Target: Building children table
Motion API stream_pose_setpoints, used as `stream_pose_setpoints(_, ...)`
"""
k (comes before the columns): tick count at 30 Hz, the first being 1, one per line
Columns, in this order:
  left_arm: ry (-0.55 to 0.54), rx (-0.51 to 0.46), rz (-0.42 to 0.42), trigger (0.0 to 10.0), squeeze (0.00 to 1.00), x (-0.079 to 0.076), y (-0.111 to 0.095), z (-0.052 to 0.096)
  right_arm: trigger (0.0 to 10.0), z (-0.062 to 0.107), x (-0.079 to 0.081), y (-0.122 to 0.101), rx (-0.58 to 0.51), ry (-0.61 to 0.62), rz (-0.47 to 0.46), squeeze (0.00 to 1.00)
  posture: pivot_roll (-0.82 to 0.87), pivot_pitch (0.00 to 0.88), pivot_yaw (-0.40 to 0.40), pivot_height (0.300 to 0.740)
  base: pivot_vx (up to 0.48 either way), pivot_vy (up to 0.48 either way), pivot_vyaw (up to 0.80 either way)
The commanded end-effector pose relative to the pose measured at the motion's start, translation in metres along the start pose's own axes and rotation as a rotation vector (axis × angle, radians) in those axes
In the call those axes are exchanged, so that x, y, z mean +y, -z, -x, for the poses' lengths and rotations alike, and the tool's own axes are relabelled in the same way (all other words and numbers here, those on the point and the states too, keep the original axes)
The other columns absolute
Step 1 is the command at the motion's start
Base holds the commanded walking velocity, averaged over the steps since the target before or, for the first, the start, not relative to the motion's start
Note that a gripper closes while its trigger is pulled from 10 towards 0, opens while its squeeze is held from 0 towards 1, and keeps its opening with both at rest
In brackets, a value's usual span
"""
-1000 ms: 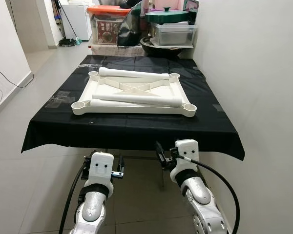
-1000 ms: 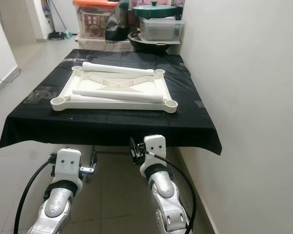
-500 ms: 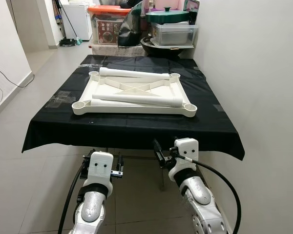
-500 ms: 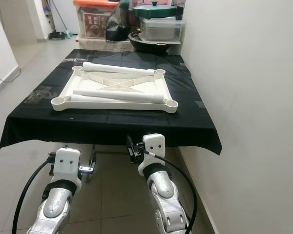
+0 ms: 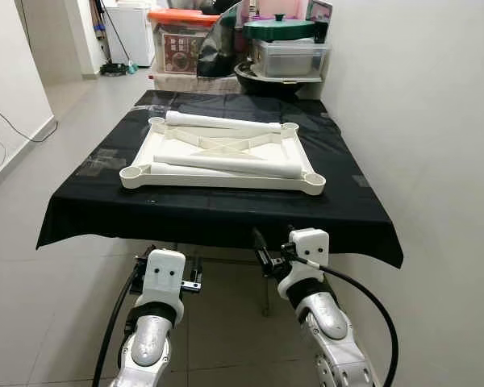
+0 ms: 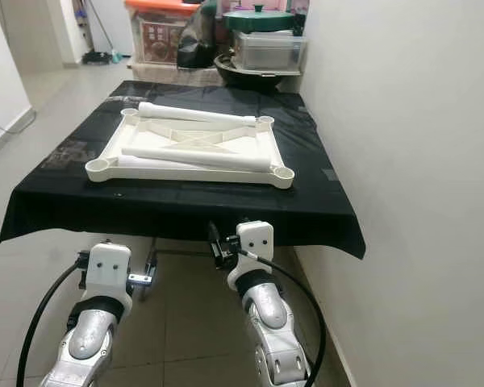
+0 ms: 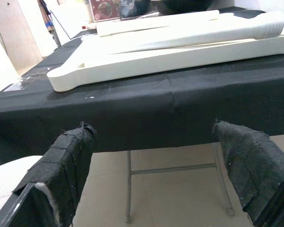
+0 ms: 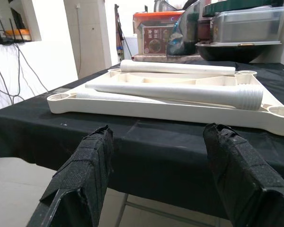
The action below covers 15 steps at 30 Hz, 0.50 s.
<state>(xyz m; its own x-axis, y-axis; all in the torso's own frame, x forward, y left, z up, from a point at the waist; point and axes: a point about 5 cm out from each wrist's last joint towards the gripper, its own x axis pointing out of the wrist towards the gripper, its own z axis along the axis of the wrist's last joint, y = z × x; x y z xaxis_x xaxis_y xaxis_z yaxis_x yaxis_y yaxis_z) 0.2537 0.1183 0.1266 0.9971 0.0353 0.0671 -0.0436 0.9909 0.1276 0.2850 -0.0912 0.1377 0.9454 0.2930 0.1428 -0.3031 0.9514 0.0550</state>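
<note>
Cream plastic tabletop [image 5: 222,153] lies upside down on the black-clothed table [image 5: 218,205], round leg sockets at its corners, tube legs [image 5: 238,164] resting across its ribbed underside. Wrist views reveal one leg's threaded end [image 8: 252,98]. In front of the table's near edge, left gripper [image 7: 156,175] and right gripper [image 8: 156,175] are held level with fabric-wrapped fingers spread, empty.

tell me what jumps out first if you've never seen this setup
The cream tabletop lying upside down on the black-draped table, with loose leg tubes resting across it, draws the eye first. In front of the table's near edge, the left gripper and right gripper are both open and empty, pointed at the cloth. Behind the table sit stacked storage boxes and a green-lidded pot.
</note>
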Motion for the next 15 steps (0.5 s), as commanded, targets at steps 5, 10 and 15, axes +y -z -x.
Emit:
stream_pose_setpoints(5, 0.019, -0.02, -0.018, 10.0, 0.0, -0.003, -0.002, -0.001, 10.0, 0.0, 0.0, 0.001, -0.003, -0.007, 0.002, 0.0, 0.15, 0.0, -0.054, 0.74, 0.0, 0.0, 0.0)
stream_pose_setpoints(10, 0.014, -0.028, -0.017, 10.0, 0.0, -0.003, -0.003, -0.003, 10.0, 0.0, -0.001, 0.002, -0.004, -0.005, 0.003, 0.0, 0.15, 0.0, -0.055, 0.74, 0.219, 0.0, 0.0)
stream_pose_setpoints(15, -0.015, -0.052, -0.015, 10.0, 0.0, 0.003, -0.009, -0.01, 10.0, 0.0, -0.002, 0.002, -0.007, -0.003, 0.002, 0.0, 0.15, 0.0, -0.057, 0.74, 0.285, 0.0, 0.0)
